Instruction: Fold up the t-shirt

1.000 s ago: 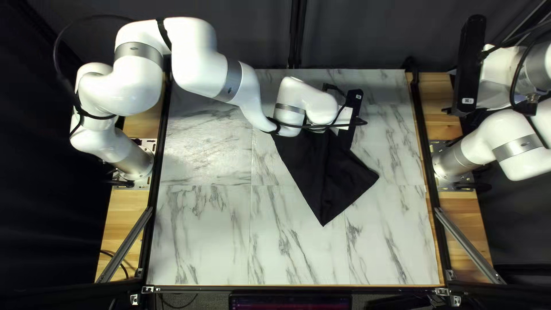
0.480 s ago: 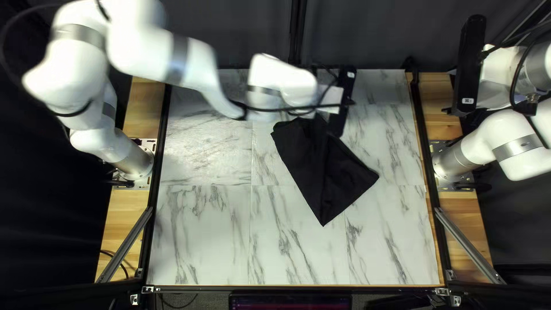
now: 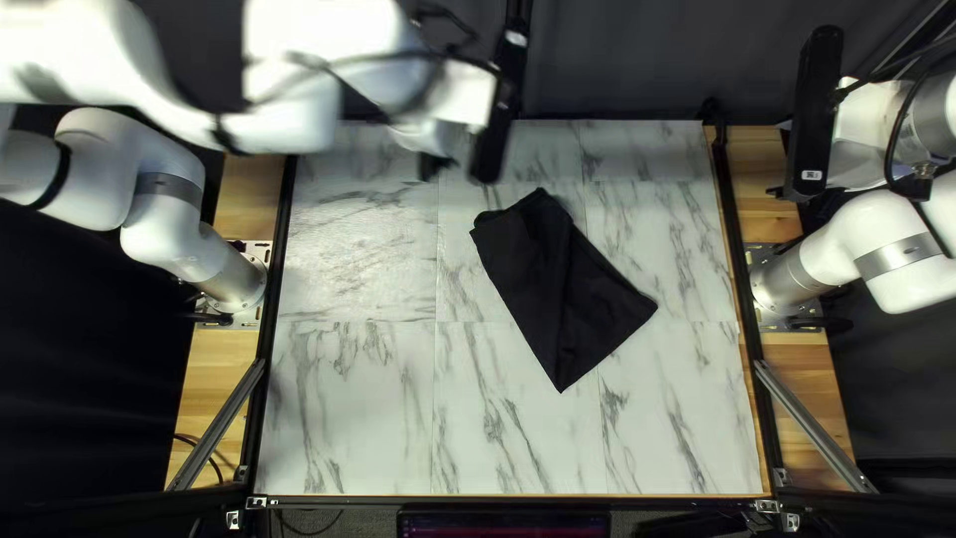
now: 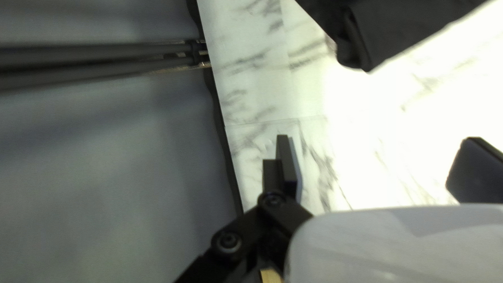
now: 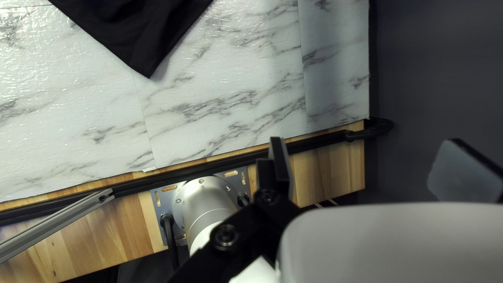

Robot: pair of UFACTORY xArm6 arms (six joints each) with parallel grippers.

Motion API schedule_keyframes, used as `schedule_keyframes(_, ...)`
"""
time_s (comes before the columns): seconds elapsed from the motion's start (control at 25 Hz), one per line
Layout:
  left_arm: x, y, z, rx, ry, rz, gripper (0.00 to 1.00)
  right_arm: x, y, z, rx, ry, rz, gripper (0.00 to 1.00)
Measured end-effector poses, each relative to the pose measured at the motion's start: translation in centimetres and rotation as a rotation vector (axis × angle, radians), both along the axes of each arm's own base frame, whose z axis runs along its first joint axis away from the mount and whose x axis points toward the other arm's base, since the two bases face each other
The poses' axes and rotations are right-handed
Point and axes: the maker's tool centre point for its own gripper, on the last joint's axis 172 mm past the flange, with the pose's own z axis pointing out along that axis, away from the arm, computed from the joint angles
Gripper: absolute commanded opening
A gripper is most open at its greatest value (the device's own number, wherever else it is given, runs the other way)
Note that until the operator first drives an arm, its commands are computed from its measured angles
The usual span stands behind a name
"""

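Showing whole shirt (top left only)

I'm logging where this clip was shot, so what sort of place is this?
Likely a robotics lab or test cell: two arm bases flank a marbled table, with dark curtains behind.

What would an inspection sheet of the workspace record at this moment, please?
Surface: marble-patterned tabletop, lit with glare in places.
Job's things: black T-shirt, folded over, lying askew.
Clutter: nothing seen on the tabletop.
Grippers: left tool open, near the far edge, off the shirt; right tool open, holding nothing.
Cables: thick black cable at the right arm's base.
Surroundings: dark curtain behind; screen at the near edge.
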Motion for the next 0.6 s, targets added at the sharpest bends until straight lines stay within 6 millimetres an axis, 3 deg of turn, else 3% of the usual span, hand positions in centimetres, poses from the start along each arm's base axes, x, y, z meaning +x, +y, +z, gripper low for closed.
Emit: schedule_keyframes(0.6, -0.50, -0.29, 0.29, 0.000, -0.003, 0.005, 1.00, 0.00, 0.00, 0.00, 0.000, 0.000, 0.000, 1.00)
